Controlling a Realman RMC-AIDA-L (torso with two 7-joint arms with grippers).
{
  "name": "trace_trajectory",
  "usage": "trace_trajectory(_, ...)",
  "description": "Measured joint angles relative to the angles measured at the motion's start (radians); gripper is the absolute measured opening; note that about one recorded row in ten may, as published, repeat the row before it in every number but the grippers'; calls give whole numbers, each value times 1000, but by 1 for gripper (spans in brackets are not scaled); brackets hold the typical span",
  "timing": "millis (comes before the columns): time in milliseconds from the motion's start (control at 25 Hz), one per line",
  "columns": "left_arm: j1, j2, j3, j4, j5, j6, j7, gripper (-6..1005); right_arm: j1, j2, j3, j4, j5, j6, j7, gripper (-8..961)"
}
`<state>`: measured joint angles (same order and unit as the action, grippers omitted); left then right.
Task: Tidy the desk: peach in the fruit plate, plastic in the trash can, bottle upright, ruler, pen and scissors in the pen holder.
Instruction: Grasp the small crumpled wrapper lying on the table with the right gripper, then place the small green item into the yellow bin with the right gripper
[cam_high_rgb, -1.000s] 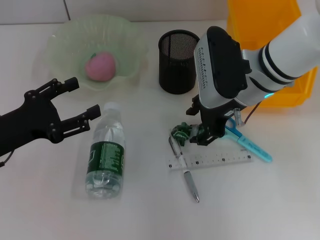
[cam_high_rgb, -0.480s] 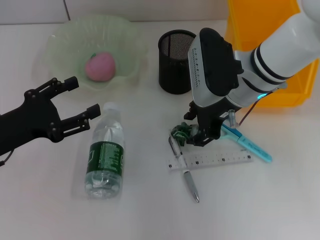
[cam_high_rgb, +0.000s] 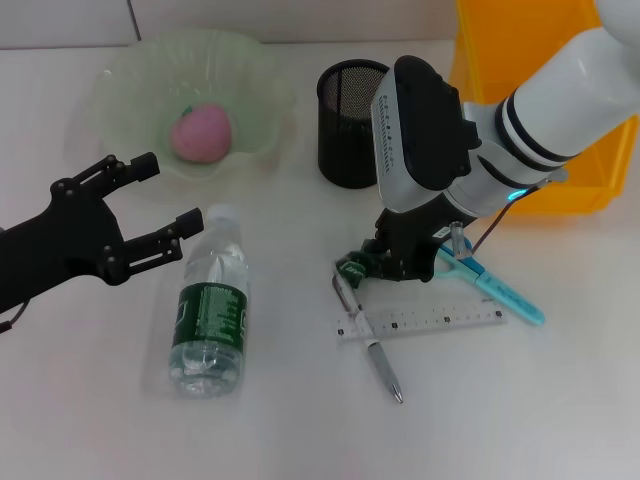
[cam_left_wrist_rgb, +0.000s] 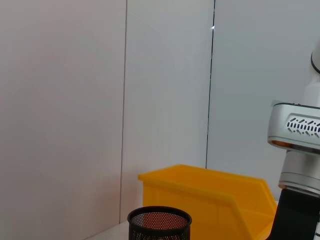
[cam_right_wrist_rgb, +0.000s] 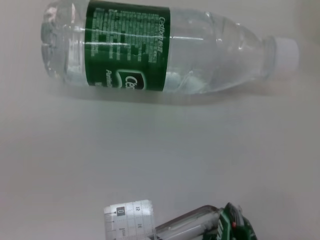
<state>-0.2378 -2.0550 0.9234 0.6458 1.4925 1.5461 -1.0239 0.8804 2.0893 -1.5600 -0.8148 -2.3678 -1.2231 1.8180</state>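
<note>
Yellow plastic trash bin (cam_high_rgb: 520, 60) awaiting scrap; pink peach (cam_high_rgb: 201, 132) already in pale green plate (cam_high_rgb: 120, 80). Clear bottle (cam_high_rgb: 211, 312) lying flat. Ruler (cam_high_rgb: 420, 322), pen (cam_high_rgb: 381, 367), scissors (cam_high_rgb: 495, 285) outside black mesh holder (cam_high_rgb: 352, 122). Right tool (cam_high_rgb: 385, 262) pinching green plastic (cam_high_rgb: 352, 267); left tool (cam_high_rgb: 165, 200) spread beside bottle.

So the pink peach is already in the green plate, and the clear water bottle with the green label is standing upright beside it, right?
Not quite. The pink peach does sit in the green plate, but the clear water bottle with the green label is lying on its side on the white desk, cap toward the plate. The head view shows it, with the black left claw near its cap.
</note>
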Motion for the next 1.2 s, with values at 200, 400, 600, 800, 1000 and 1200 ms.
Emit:
trace_trajectory(200,2,-3,0,0,-1,-1,15,861,-7,0,10,-9,3,-5,9,233)
trace_trajectory(400,2,-4,-8,0,-1,-1,15,861,-21,-7,58,-93,4,-65,78,141)
trace_trajectory(600,-3,-4,-9,0,-1,-1,16,861,-59,-9,194,-298,-49,-188,183,59)
trace_trajectory(800,-3,-4,-9,0,-2,-1,20,860,-123,-10,343,-624,-109,-288,312,25)
trace_trajectory(1000,-5,-6,-9,0,-2,-1,25,860,-138,-11,538,-741,-181,-293,387,24)
trace_trajectory(1200,-9,-7,-9,-6,-3,-1,35,856,-146,-12,667,-592,-190,-191,401,37)
